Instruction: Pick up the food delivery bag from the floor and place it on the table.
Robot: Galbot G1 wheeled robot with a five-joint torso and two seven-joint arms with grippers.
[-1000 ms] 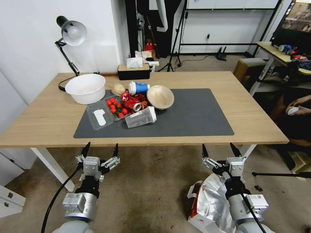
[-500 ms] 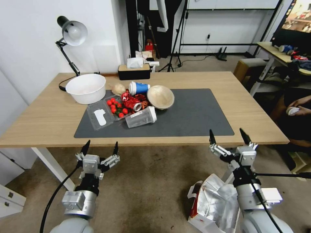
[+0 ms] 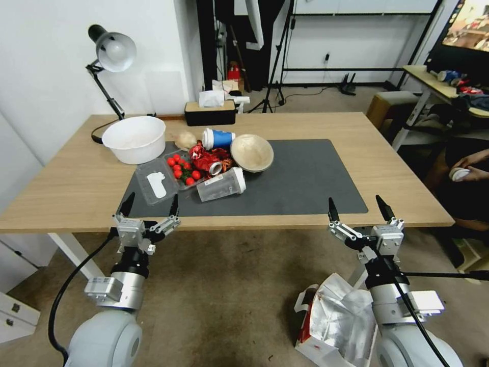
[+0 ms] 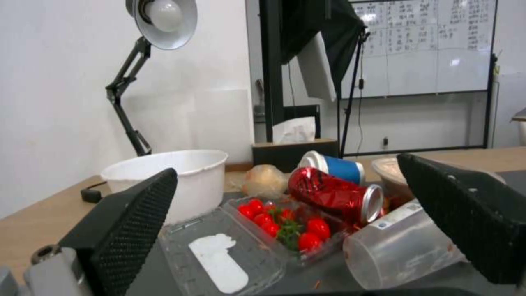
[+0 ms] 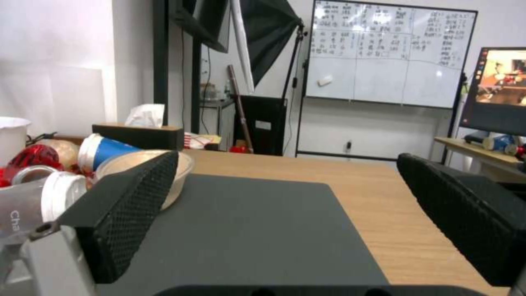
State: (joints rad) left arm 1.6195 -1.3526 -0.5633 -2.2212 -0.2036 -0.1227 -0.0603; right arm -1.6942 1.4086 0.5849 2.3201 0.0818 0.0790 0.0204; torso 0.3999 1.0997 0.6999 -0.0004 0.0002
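The food delivery bag (image 3: 331, 318) sits on the floor (image 3: 229, 295) at the lower right, its silver lining open upward and red and white sides showing, partly hidden behind my right arm. Both grippers are lifted to the table's (image 3: 66, 188) front edge. My right gripper (image 3: 356, 205) is open and empty, above the bag, at the near right corner of the dark grey mat (image 3: 305, 178). My left gripper (image 3: 150, 203) is open and empty at the mat's near left corner. In the wrist views the black fingers (image 4: 131, 222) (image 5: 126, 213) stand wide apart.
On the mat's left half lie a tomato tray (image 3: 182, 171), a red can (image 3: 209, 160), a clear cup (image 3: 221, 184), a blue cup (image 3: 218, 138) and a beige bowl (image 3: 252, 152); a white bowl sits on the bare table beside the mat's far left corner. A lamp (image 3: 112, 51) and tissue box (image 3: 210, 112) stand behind. A tripod leg (image 3: 443, 275) lies at the right.
My right arm rose from just over the bag to the table edge, then held. My left arm has risen and moved forward to the table edge in the last half second.
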